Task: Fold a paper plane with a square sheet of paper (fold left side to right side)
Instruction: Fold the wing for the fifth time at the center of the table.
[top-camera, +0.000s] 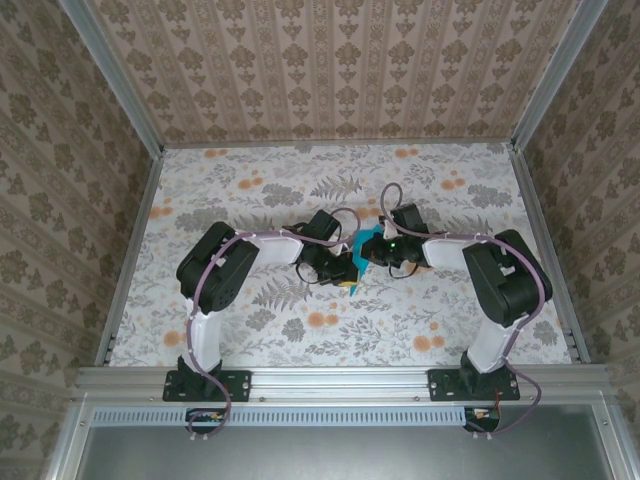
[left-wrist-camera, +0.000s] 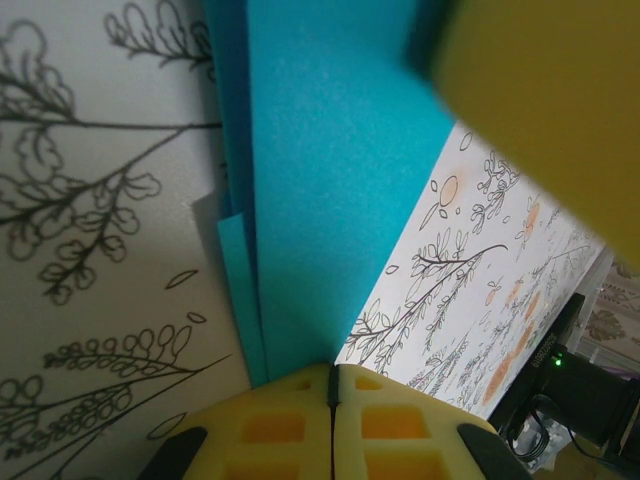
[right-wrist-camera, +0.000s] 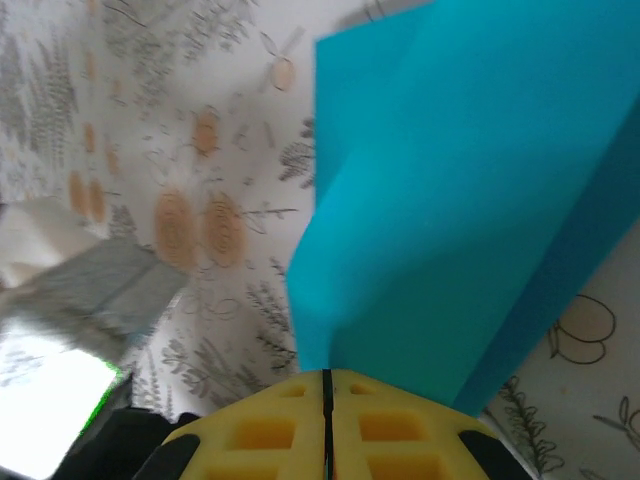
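The square sheet of paper (top-camera: 368, 243) is turquoise-blue, creased into layers, and sits mid-table between the two arms. My left gripper (top-camera: 346, 277) is shut. In the left wrist view its yellow pads (left-wrist-camera: 290, 420) meet at the narrow near end of the paper (left-wrist-camera: 330, 180), most of which runs up and away from the pads. I cannot tell whether any paper is pinched there. My right gripper (top-camera: 377, 256) is shut on the paper (right-wrist-camera: 470, 200), which rises and curls up from its yellow fingertips (right-wrist-camera: 400, 425). A blurred yellow pad of the right gripper (left-wrist-camera: 540, 90) hangs over the sheet.
The floral table cover (top-camera: 300, 190) spreads around the arms, bounded by metal rails at the left (top-camera: 130, 250) and right (top-camera: 545, 250). Patterned walls close in three sides. The right arm's black wrist with a green light (left-wrist-camera: 560, 390) stands close to the left gripper.
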